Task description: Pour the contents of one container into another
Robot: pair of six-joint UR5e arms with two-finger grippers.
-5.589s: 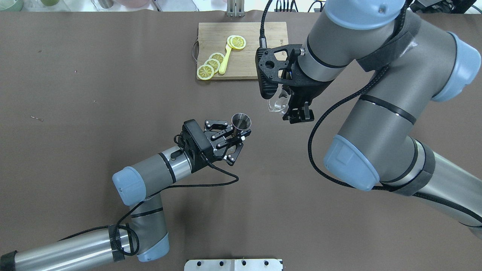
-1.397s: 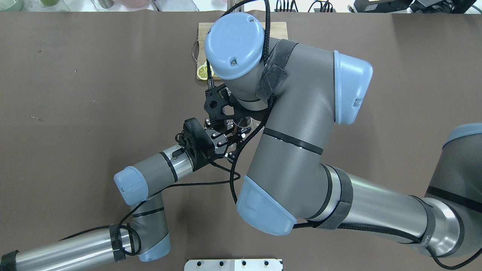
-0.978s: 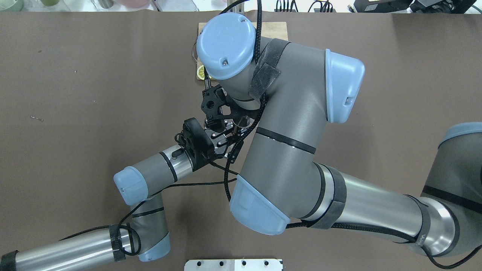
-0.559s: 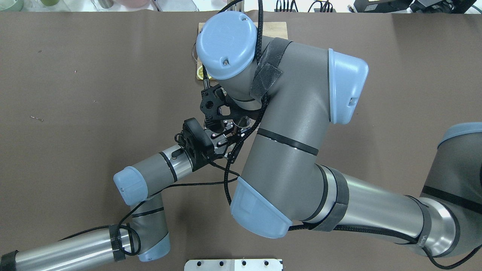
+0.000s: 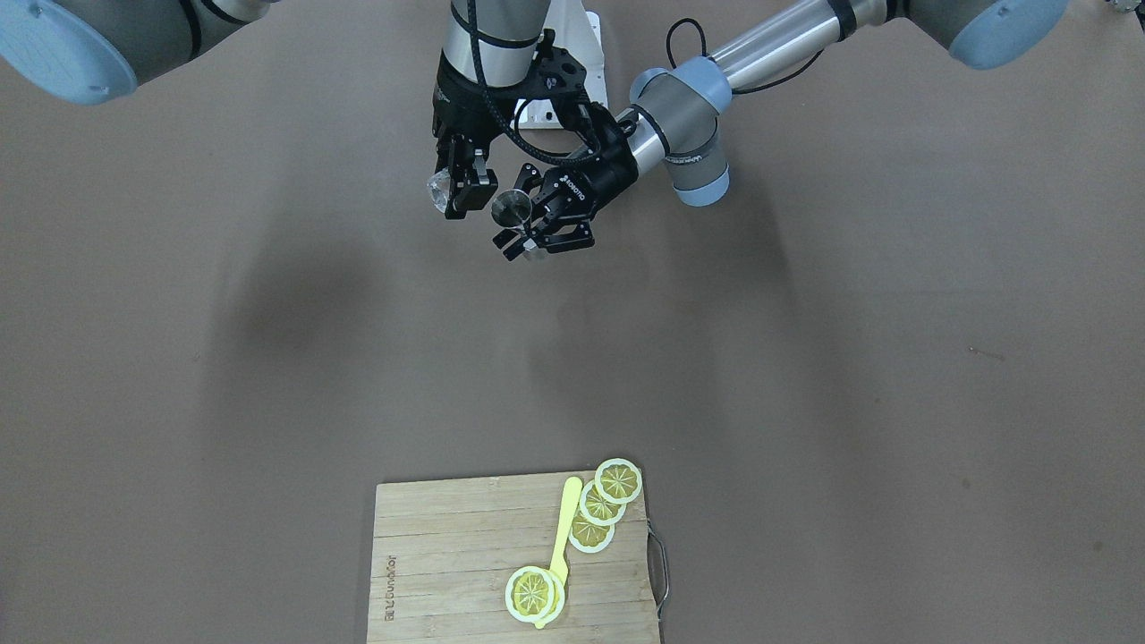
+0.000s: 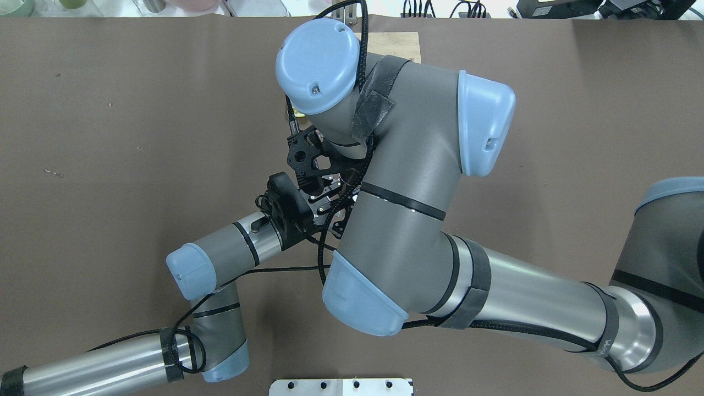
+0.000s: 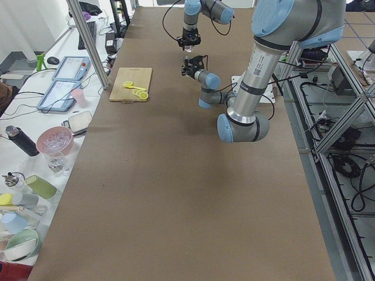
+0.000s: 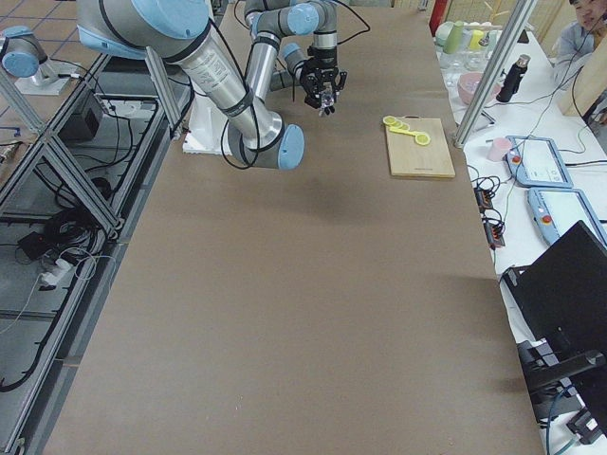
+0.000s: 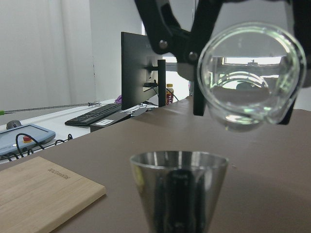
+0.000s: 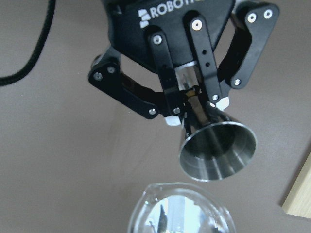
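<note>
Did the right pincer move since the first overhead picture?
Yes. The right pincer, with its glass, went left, from near the right corner of the board to the cup that the left pincer holds.

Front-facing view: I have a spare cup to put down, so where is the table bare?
Bare table lies wide between the cutting board and the left pincer, and on both sides of the board. It is crowded near the robot's base: the left pincer's metal cup hangs close to the glass in the right pincer.
</note>
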